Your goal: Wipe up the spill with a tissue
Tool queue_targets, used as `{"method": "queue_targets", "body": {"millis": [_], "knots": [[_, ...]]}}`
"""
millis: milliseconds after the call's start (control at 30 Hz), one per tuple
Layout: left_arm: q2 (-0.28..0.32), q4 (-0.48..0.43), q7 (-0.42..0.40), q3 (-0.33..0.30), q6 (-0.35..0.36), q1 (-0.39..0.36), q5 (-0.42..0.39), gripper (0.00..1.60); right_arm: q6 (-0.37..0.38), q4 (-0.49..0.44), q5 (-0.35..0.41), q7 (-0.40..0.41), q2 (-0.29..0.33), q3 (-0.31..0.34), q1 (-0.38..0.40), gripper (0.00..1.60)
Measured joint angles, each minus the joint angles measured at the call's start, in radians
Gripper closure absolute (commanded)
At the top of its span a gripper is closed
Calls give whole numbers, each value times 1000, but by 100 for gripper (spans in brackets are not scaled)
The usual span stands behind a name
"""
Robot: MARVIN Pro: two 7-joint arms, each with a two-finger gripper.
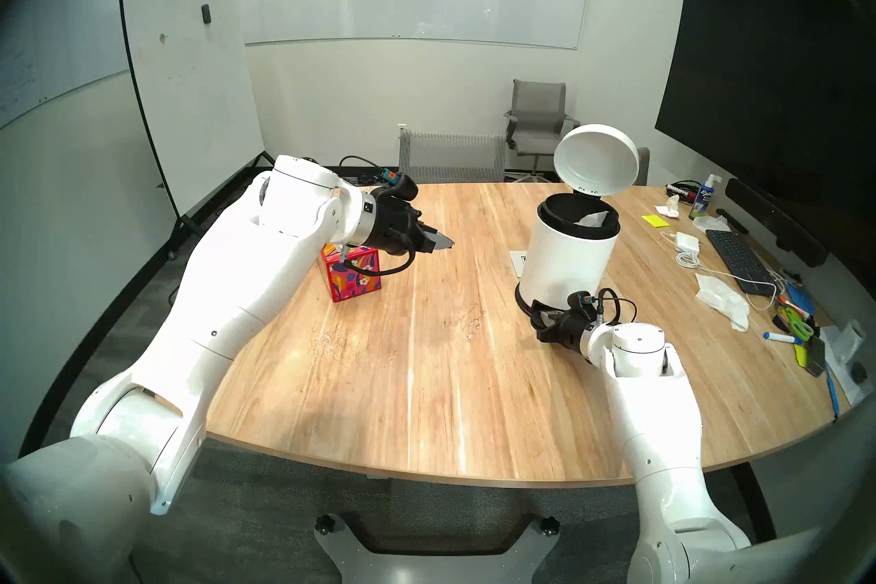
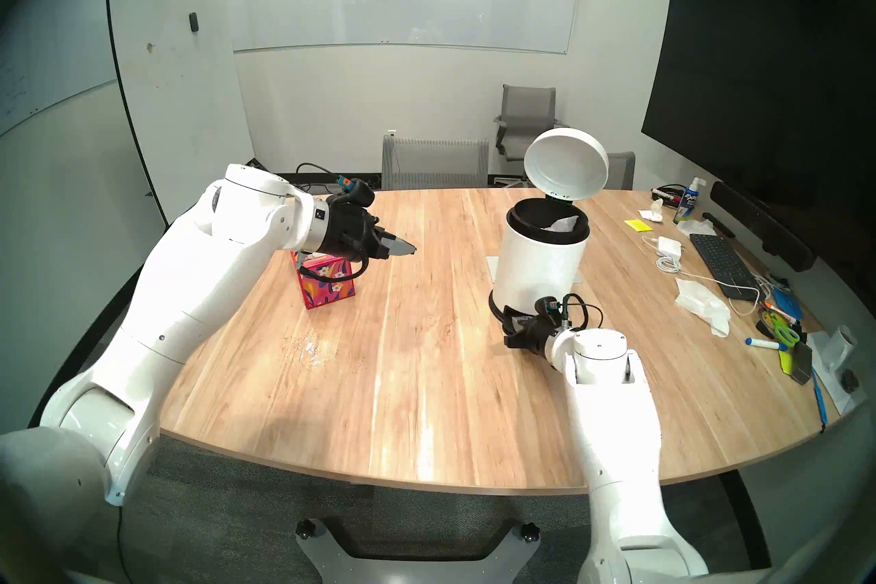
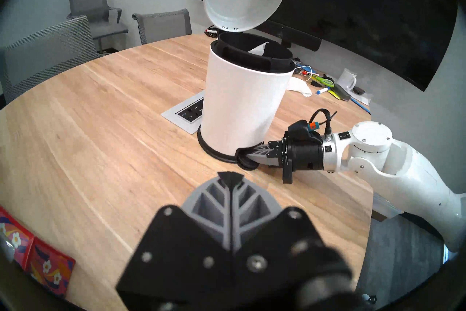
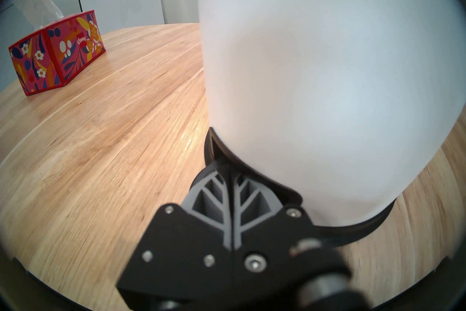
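No dark spill shows on the wooden table [image 1: 426,379]; only a pale glossy patch [image 1: 341,339] lies near the middle left. A white tissue [image 1: 592,220] sits inside the open white pedal bin [image 1: 564,265], whose lid [image 1: 596,159] stands up. My right gripper [image 3: 252,152] is shut, its tips resting on the bin's black pedal [image 3: 245,164] at the base. My left gripper [image 1: 448,242] is shut and empty, hovering above the table just right of the red floral tissue box [image 1: 353,279]. Another tissue [image 4: 37,7] pokes out of that box.
A heap of rumpled white papers [image 1: 723,298], a keyboard [image 1: 734,253], cables, markers and scissors crowd the table's right side. A power outlet panel [image 3: 186,113] is set into the table behind the bin. Grey chairs [image 1: 450,156] stand at the far edge.
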Motion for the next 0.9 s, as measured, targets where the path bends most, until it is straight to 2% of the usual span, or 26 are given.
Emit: {"method": "queue_targets", "body": {"millis": [167, 500, 900], "knots": [[61, -69, -44, -30, -1, 58, -11, 160, 8, -24, -8, 3, 0, -1, -13, 160], [188, -215, -62, -94, -20, 183, -36, 160, 45, -132, -24, 36, 13, 13, -76, 160], [285, -319, -87, -149, -48, 303, -56, 160, 55, -278, -10, 98, 28, 31, -122, 160]]}}
